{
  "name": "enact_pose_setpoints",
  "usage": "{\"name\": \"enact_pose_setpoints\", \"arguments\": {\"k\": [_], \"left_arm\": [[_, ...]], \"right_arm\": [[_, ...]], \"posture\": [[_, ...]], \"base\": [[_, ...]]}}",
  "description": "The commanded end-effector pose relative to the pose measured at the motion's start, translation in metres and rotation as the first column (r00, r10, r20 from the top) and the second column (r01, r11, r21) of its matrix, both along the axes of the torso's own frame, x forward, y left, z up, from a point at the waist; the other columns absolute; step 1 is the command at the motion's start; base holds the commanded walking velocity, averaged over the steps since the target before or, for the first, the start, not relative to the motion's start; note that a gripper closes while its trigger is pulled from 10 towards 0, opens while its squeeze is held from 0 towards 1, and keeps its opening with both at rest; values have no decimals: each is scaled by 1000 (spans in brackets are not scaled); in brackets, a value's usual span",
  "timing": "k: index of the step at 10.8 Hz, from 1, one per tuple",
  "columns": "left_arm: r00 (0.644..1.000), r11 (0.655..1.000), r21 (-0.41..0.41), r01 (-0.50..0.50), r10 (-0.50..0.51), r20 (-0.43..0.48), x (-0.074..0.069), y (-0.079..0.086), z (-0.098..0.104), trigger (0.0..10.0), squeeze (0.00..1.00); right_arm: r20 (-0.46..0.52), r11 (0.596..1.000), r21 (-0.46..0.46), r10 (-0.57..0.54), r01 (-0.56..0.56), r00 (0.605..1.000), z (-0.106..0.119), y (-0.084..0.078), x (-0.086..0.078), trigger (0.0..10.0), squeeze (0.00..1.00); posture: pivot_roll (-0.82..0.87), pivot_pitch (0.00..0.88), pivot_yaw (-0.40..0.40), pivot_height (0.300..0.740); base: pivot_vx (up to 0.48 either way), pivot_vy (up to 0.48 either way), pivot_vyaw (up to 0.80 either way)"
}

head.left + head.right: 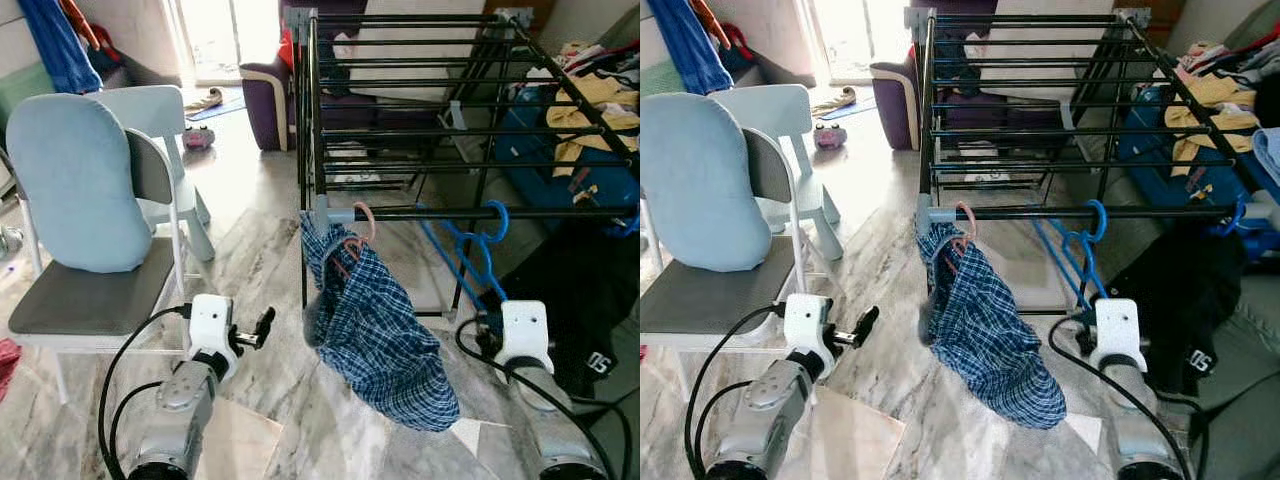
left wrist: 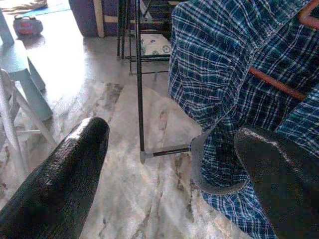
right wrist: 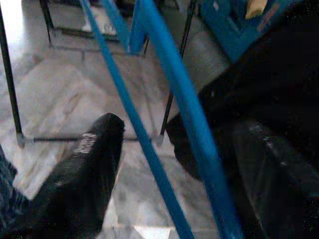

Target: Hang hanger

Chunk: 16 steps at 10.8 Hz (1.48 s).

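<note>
A pink hanger [image 1: 365, 222] carrying a blue plaid garment [image 1: 375, 330] hooks over the front rail [image 1: 430, 212] of the black drying rack. A bare blue hanger [image 1: 480, 250] hooks on the same rail further right. My left gripper [image 1: 262, 328] is open, low and just left of the plaid garment, which hangs before its fingertips in the left wrist view. My right gripper [image 3: 179, 144] is open below the blue hanger, whose blue bars [image 3: 164, 94] pass between its two fingers [image 3: 84, 174] without being clamped.
A white chair with a light blue cushion [image 1: 80, 190] stands at the left. A purple sofa [image 1: 262, 95] lies behind the rack. Piled clothes [image 1: 595, 110] and a black garment [image 1: 580, 290] crowd the right side. Marble floor [image 1: 260, 250] stretches between chair and rack.
</note>
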<state>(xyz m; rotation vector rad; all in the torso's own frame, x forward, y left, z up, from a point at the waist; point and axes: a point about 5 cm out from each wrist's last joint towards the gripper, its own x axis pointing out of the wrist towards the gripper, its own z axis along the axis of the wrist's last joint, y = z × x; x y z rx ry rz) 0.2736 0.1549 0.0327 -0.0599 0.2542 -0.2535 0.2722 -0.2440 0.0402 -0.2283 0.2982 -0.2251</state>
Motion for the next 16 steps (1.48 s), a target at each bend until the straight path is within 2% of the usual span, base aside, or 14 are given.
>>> {"name": "enact_pose_setpoints", "arguments": {"k": [1,4,13,16], "left_arm": [[1000,1000,13,-2,2,20,1,2,4,10000,0],[1000,1000,24,-6,6,22,1,2,4,10000,0],[1000,1000,26,-16,16,12,-1,0,1,10000,0],[1000,999,29,-22,22,10,-1,1,1,10000,0]], "right_arm": [[47,1000,-14,0,1,999,9,1,1,10000,1000],[125,999,-27,27,-24,992,24,8,3,10000,1000],[129,998,-13,54,-53,990,29,16,9,10000,1000],[127,996,7,86,-88,988,28,24,13,10000,1000]], "posture": [[-106,0,6,740],[-103,0,0,740],[-102,0,-12,740],[-95,0,-17,740]], "base": [[0,0,0],[0,0,0],[-346,0,0],[-381,0,0]]}}
